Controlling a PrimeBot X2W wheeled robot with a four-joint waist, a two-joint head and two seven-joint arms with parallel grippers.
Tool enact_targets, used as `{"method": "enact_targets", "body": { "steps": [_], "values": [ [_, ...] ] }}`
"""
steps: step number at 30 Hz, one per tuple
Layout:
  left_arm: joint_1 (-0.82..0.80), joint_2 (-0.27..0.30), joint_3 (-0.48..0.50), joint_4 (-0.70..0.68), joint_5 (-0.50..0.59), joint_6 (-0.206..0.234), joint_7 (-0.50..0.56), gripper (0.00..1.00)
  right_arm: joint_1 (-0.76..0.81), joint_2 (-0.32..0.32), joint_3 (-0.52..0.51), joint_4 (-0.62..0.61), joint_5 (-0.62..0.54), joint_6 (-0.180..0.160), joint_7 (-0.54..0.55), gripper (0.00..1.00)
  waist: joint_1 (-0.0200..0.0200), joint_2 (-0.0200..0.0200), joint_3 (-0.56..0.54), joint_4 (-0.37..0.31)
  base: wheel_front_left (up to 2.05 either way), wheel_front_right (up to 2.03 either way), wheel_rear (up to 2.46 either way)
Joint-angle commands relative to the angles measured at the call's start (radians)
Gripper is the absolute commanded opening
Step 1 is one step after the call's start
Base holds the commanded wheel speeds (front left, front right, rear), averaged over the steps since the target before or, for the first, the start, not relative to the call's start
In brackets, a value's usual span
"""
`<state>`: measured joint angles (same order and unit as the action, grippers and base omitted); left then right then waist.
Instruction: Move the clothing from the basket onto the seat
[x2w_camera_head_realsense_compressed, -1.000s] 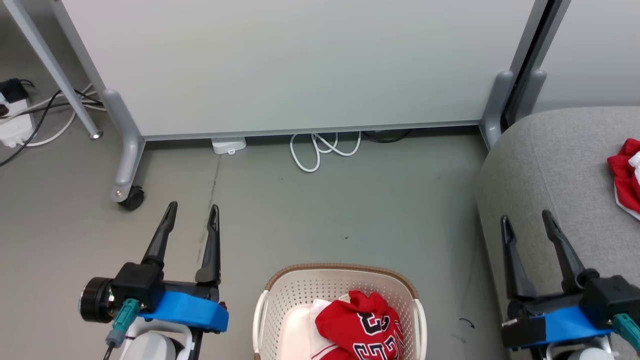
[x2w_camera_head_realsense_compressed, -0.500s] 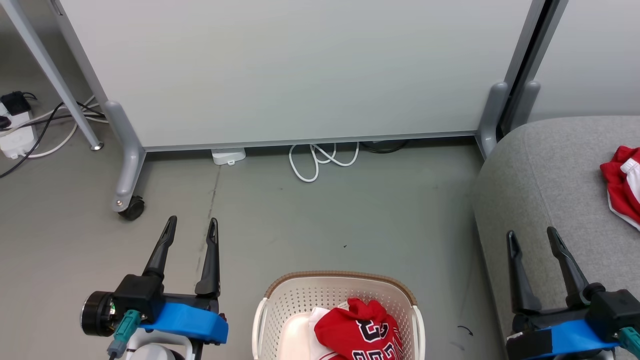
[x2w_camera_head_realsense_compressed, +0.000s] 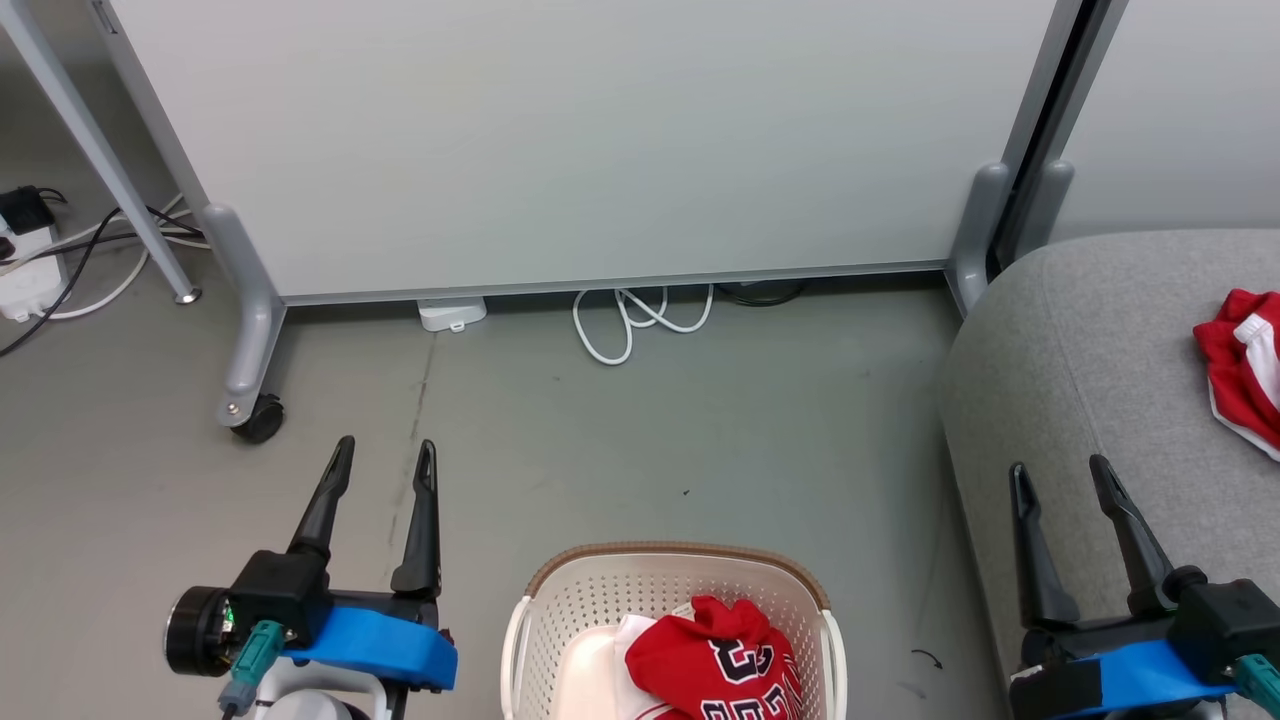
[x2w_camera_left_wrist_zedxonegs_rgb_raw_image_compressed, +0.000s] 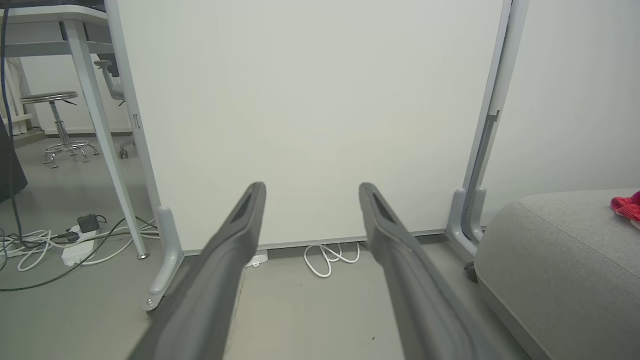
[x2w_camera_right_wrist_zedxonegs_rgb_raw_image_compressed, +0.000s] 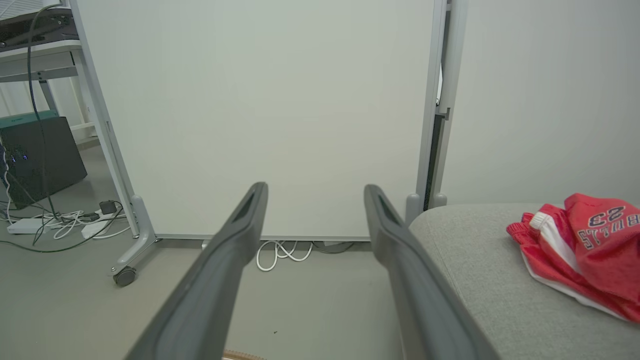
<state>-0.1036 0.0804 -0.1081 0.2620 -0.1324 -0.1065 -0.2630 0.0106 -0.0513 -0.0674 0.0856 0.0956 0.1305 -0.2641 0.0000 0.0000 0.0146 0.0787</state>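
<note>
A red jersey (x2w_camera_head_realsense_compressed: 722, 665) with black-and-white lettering lies crumpled in the cream basket (x2w_camera_head_realsense_compressed: 585, 600) at the bottom centre of the head view. Another red and white jersey (x2w_camera_head_realsense_compressed: 1240, 365) (x2w_camera_right_wrist_zedxonegs_rgb_raw_image_compressed: 590, 240) lies on the grey seat (x2w_camera_head_realsense_compressed: 1100, 350) (x2w_camera_right_wrist_zedxonegs_rgb_raw_image_compressed: 475, 270) at the right. My left gripper (x2w_camera_head_realsense_compressed: 385, 455) (x2w_camera_left_wrist_zedxonegs_rgb_raw_image_compressed: 310, 187) stands open and empty over the floor, left of the basket. Over the seat's left edge my right gripper (x2w_camera_head_realsense_compressed: 1058, 475) (x2w_camera_right_wrist_zedxonegs_rgb_raw_image_compressed: 315, 187) is open too, with nothing between its fingers.
A white partition panel (x2w_camera_head_realsense_compressed: 580, 130) on castered grey feet (x2w_camera_head_realsense_compressed: 245, 330) blocks the way ahead. A coiled white cable (x2w_camera_head_realsense_compressed: 635, 315) lies at its base. A power strip and cables (x2w_camera_head_realsense_compressed: 30, 265) sit at far left by a table leg (x2w_camera_head_realsense_compressed: 100, 150).
The whole head view has shifted slightly; the basket and the seat's jersey sit lower in it now. Both grippers stay open and keep their pose.
</note>
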Motion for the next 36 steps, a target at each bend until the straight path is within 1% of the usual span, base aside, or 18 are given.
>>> {"method": "enact_targets", "body": {
  "steps": [1, 8, 14, 20, 21, 29, 36],
  "values": [
    [-0.004, -0.003, 0.001, 0.009, -0.005, -0.006, -0.003, 1.00, 0.010, 0.002, 0.001, 0.003, 0.001, 0.000, -0.001, 1.00, 0.0000, 0.0000, 0.002, -0.002, 0.00, 0.00, 0.00],
    [-0.062, 0.005, -0.066, 0.079, -0.016, -0.020, -0.003, 1.00, -0.016, 0.002, 0.009, -0.002, -0.003, 0.000, -0.001, 1.00, 0.0000, 0.0000, 0.022, -0.009, 0.00, 0.00, 0.00],
    [-0.147, 0.014, -0.132, 0.154, -0.044, -0.026, -0.003, 1.00, -0.057, 0.001, 0.018, -0.011, -0.015, 0.000, -0.001, 1.00, 0.0000, 0.0000, 0.073, -0.026, 0.00, 0.00, 0.00],
    [-0.266, 0.027, -0.259, 0.246, -0.093, -0.025, -0.002, 1.00, -0.129, 0.001, 0.027, -0.028, -0.038, 0.000, -0.001, 1.00, 0.0000, 0.0000, 0.173, -0.050, 0.00, 0.00, 0.00],
    [-0.266, 0.027, -0.259, 0.246, -0.093, -0.025, -0.002, 1.00, -0.129, 0.001, 0.027, -0.028, -0.038, 0.000, -0.001, 1.00, 0.0000, 0.0000, 0.173, -0.050, 0.00, 0.00, 0.00],
    [-0.430, 0.040, -0.444, 0.391, -0.170, -0.025, -0.003, 1.00, -0.238, 0.001, 0.031, -0.041, -0.059, 0.000, -0.001, 1.00, 0.0000, 0.0000, 0.335, -0.093, 0.00, 0.00, 0.00],
    [-0.551, 0.039, -0.602, 0.520, -0.255, -0.025, -0.002, 1.00, -0.321, 0.001, 0.027, -0.058, -0.071, 0.000, -0.001, 1.00, 0.0000, 0.0000, 0.471, -0.122, 0.00, 0.00, 0.00]
  ]
}}
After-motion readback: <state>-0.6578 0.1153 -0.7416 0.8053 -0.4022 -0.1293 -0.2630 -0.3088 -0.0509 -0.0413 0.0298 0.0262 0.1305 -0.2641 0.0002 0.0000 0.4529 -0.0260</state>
